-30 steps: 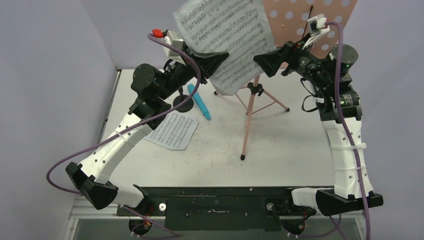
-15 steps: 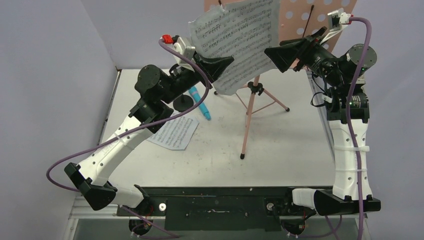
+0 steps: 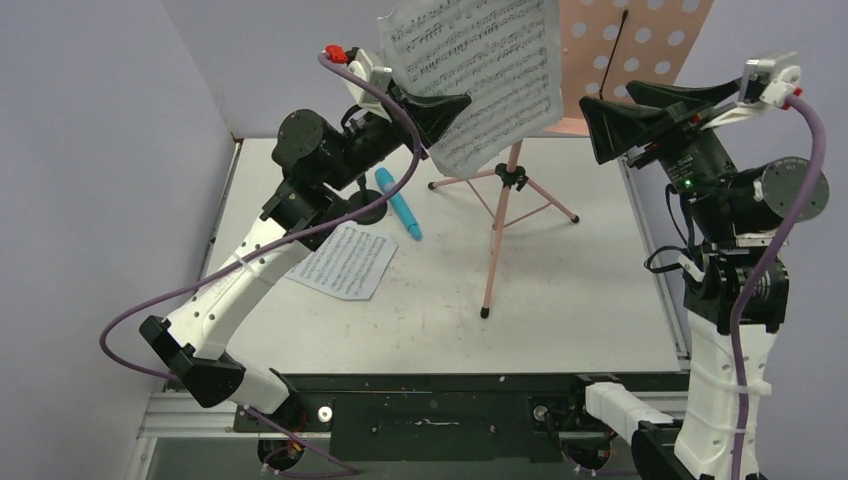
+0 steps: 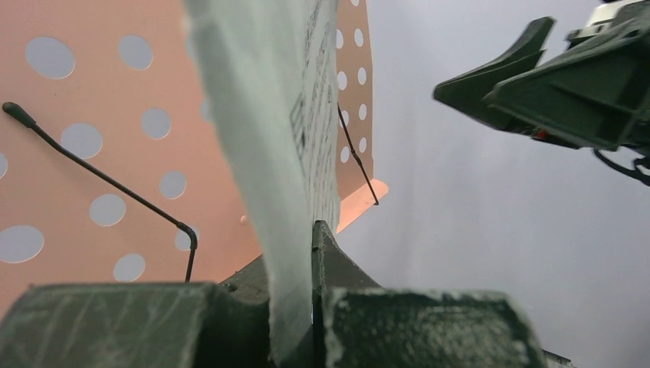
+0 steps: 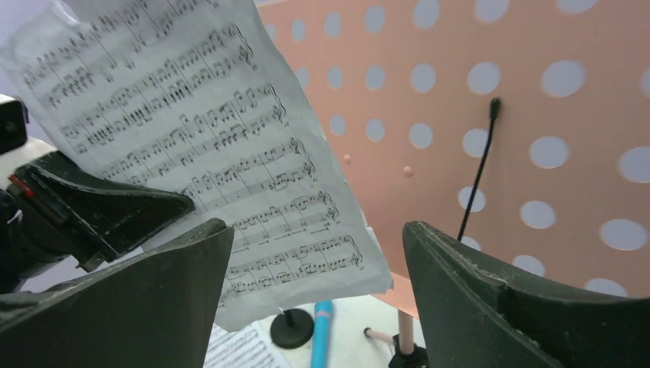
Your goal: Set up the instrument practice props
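- My left pincer is clenched on the lower left edge of one sheet-music page. The left wrist view shows the paper nipped edge-on between the two fingers.
- That page hangs in the air in front of the left part of the pink music stand, tilted. I cannot tell whether it touches the perforated panel.
- My right pincer is released, jaws wide and empty, hovering to the right of the page and facing the panel and its thin black wire retainer.
- The other props lie on the bench at the far left: a second page flat, the blue microphone lying down, and the black mic stand just beside it.
- I judge this to be the step of placing the first page on the stand; the mic and the second page are not yet dealt with.
- Next I would need to swing the page square to the panel, lower its bottom edge onto the ledge, then let go gently. The free pincer could steady the right edge, since limp paper will flop.
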`<action>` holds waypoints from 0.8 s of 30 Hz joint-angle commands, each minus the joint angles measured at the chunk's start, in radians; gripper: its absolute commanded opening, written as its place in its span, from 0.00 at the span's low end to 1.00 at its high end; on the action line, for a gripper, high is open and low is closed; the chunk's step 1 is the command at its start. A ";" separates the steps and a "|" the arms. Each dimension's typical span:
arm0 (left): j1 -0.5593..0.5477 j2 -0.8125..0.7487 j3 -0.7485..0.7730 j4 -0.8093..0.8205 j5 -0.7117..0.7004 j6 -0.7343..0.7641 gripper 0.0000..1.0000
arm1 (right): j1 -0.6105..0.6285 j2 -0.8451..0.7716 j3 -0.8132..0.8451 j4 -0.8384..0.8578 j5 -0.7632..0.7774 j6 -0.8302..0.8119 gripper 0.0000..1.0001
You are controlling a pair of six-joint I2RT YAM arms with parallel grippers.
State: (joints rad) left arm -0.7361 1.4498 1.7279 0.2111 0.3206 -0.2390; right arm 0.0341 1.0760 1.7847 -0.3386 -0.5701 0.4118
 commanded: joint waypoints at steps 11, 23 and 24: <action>0.004 0.109 0.184 0.005 -0.006 -0.005 0.00 | 0.000 0.034 -0.036 -0.013 0.263 -0.036 0.66; 0.012 0.147 0.222 0.009 -0.009 0.002 0.00 | 0.000 0.092 -0.033 0.016 0.284 0.002 0.43; 0.013 0.149 0.223 0.010 -0.009 0.003 0.00 | 0.000 0.095 -0.034 0.016 0.282 0.002 0.42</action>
State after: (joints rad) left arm -0.7311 1.5932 1.8942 0.1978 0.3202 -0.2428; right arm 0.0341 1.1755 1.7424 -0.3744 -0.3096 0.4015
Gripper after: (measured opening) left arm 0.007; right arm 0.432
